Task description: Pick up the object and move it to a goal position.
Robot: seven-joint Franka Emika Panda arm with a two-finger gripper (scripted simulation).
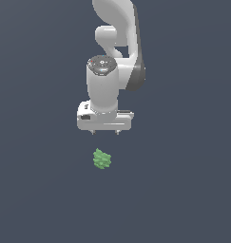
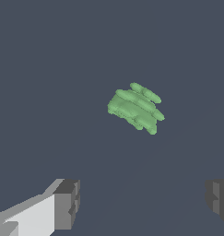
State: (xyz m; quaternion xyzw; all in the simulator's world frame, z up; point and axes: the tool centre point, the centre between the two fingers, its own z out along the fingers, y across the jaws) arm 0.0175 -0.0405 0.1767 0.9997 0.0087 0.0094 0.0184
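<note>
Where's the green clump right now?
In the exterior view the green clump lies on the dark floor just below the open gripper, untouched, near centre.

The arm (image 1: 114, 28) runs off the exterior view's upper edge — its base unseen. In the wrist view the tool (image 2: 141, 203) shows only fingertips (image 2: 67, 205) — one cropped at the frame's side.
</note>
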